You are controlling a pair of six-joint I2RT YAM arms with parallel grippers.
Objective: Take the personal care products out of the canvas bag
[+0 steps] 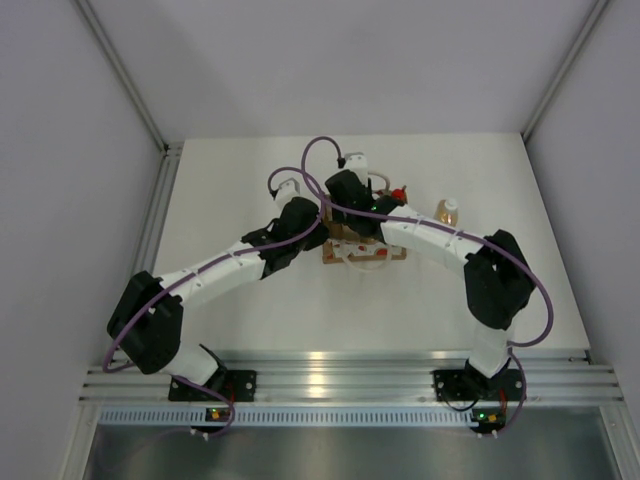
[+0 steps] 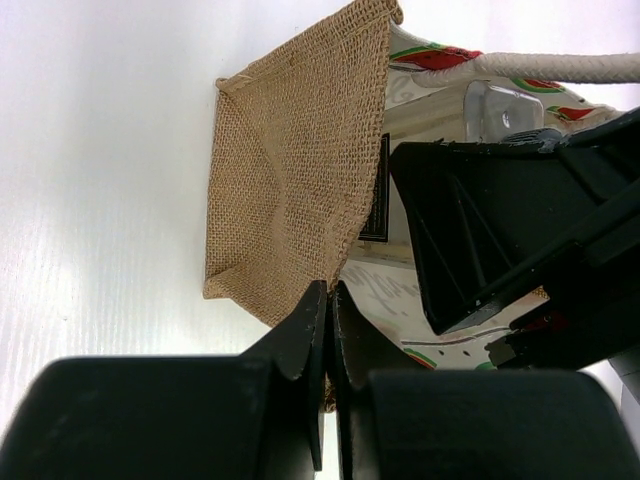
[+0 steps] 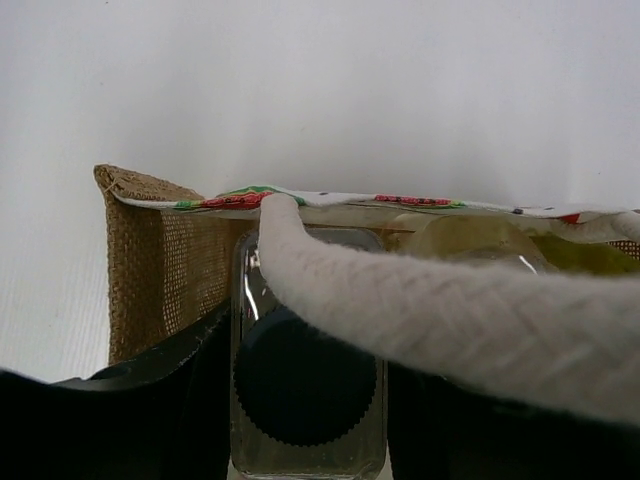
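Observation:
The canvas bag [image 2: 290, 180] lies under both arms in the top view [image 1: 392, 253]. My left gripper [image 2: 330, 298] is shut on the bag's burlap edge near its corner. My right gripper [image 3: 308, 400] reaches into the bag's mouth, with a finger pressed on each side of the clear squarish bottle with a dark cap [image 3: 305, 395]. That bottle also shows in the left wrist view [image 2: 500, 105]. A white rope handle [image 3: 450, 310] crosses in front of it. A yellowish bottle [image 3: 470, 238] sits deeper in the bag. One amber bottle with a white cap [image 1: 447, 212] stands on the table right of the bag.
The white table [image 1: 250, 180] is enclosed by grey walls at the left, right and back. A metal rail [image 1: 330, 380] runs along the near edge by the arm bases. A small red item [image 1: 399, 191] shows at the bag's far right side.

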